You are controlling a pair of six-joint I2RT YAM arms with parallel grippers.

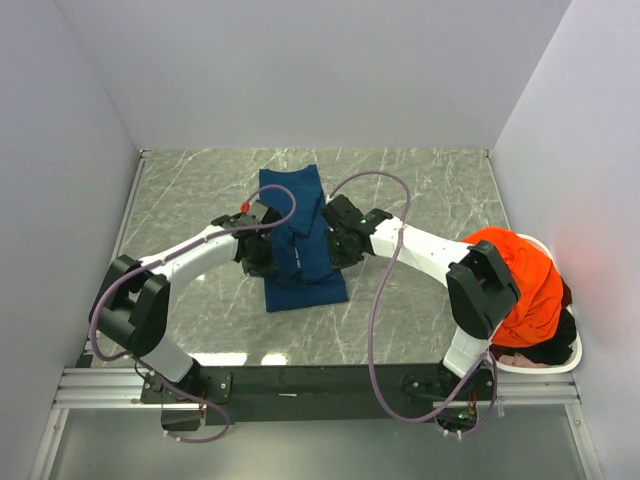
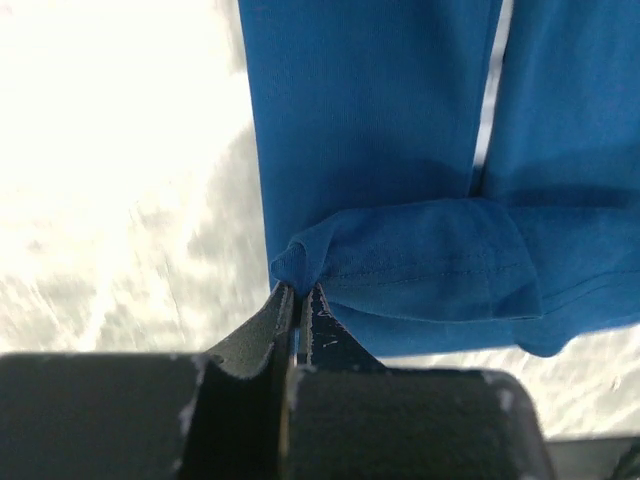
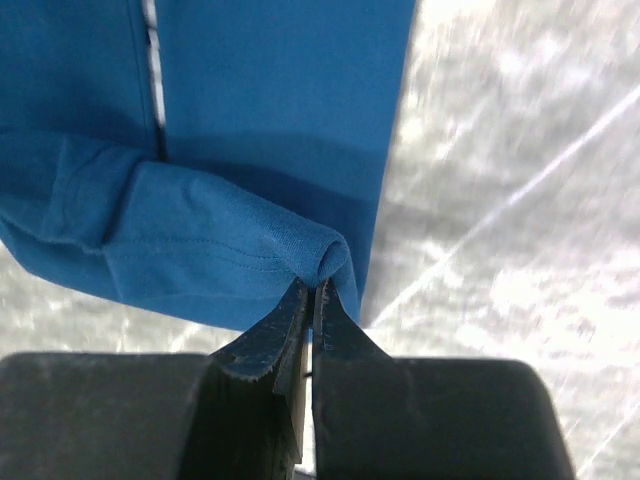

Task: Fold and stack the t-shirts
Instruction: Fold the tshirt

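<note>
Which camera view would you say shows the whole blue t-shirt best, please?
The top external view: the blue t-shirt shows its full length as a narrow folded strip. Each wrist view shows only a hem corner, pinched by the left gripper or the right gripper.

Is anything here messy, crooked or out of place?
Nothing looks damaged. The orange t-shirt is heaped unfolded over the white basket at the right, hiding much of its rim. The blue t-shirt lies slightly askew on the table, its near hem bunched where the left fingers and right fingers pinch it.
</note>
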